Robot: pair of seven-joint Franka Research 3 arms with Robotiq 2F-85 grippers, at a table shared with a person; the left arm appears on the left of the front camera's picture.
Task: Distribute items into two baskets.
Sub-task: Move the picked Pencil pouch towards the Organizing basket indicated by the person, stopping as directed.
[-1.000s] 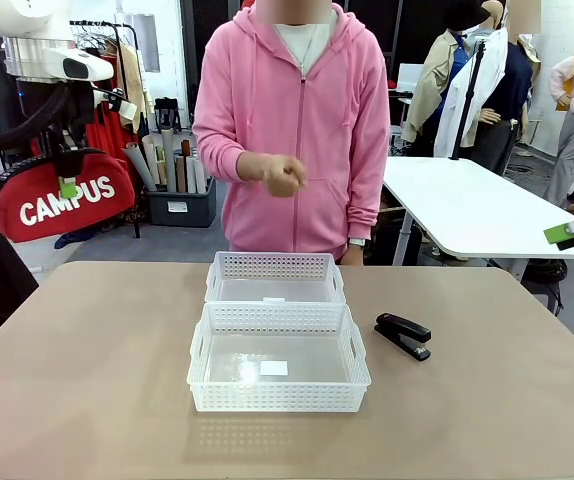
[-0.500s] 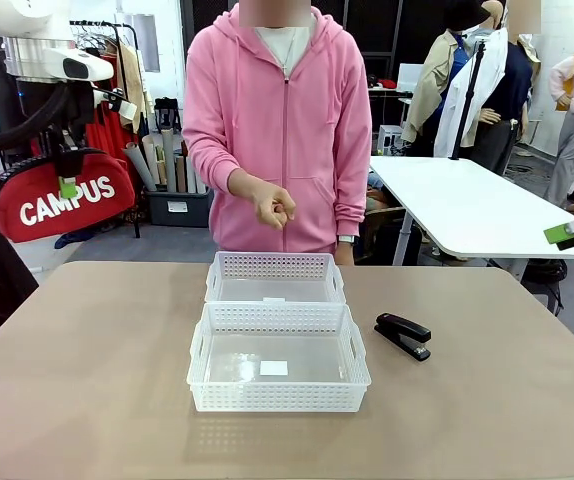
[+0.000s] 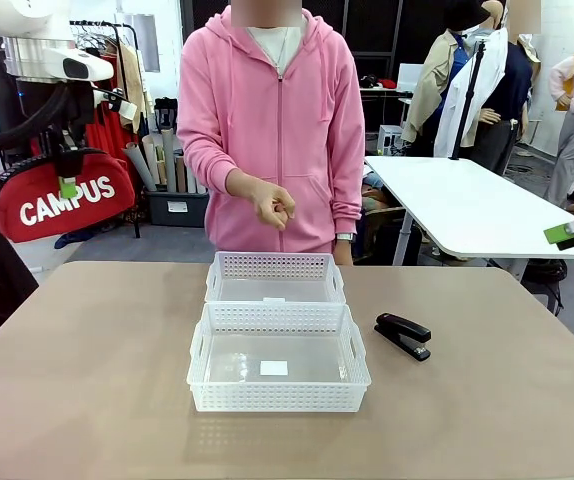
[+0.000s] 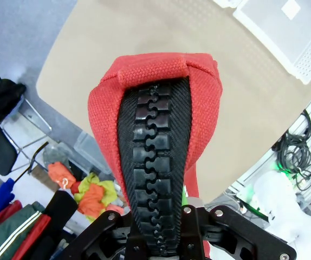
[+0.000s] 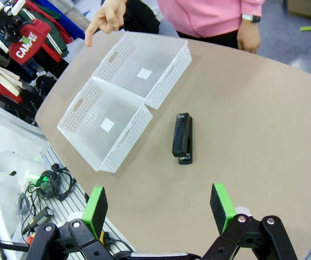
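The red CAMPUS pouch hangs high beyond the desk's left edge, pinched in the left fingers. The black stapler lies beside the larger basket. That and the smaller basket are empty: nothing distributed. The right fingers gape, holding nothing.

- Left arm: smooth white shell, with thick black cables looping below it.
- Left gripper: black, with a green pad; small silver screws dot its body.
- Right gripper: black linkage fingers, bright green pads, screws at the joints.
- Person: pink zip hoodie with long sleeves, white top beneath, a watch on one wrist.
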